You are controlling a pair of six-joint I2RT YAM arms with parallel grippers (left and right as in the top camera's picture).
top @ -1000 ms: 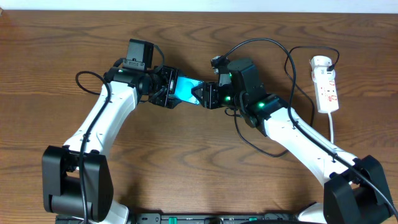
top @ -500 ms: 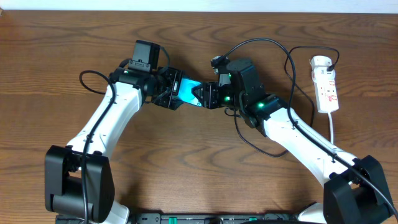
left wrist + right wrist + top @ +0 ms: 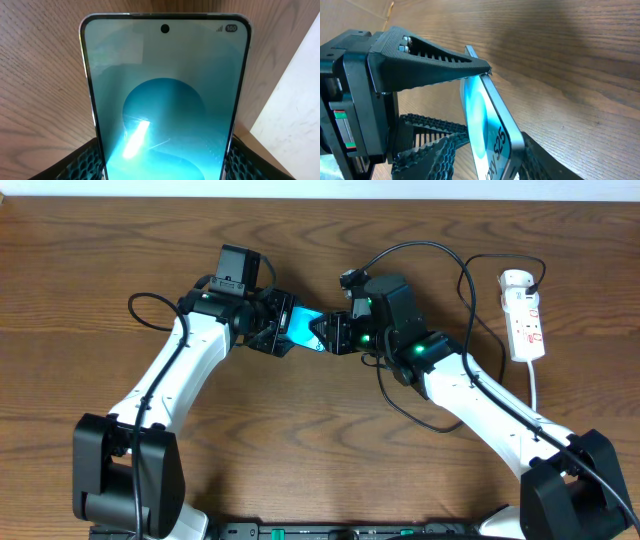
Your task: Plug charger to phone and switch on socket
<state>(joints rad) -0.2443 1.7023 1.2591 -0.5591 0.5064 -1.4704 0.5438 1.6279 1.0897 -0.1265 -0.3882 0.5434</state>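
On the wooden bench (image 3: 320,440), only the left pincer (image 3: 272,326) grips the phone, the right pincer (image 3: 330,334) part open at one end; the socket (image 3: 524,315) lies well right of the phone.

Brown wooden table (image 3: 300,460) — white socket (image 3: 524,315) and, seemingly, black charger (image 3: 466,300) lying on it.

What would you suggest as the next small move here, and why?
Probably the left gripper should keep the phone steady while the right gripper moves away to fetch the charger. Only the left fingers close on the phone, the right part open at its lower end, with no connector tip visible there.
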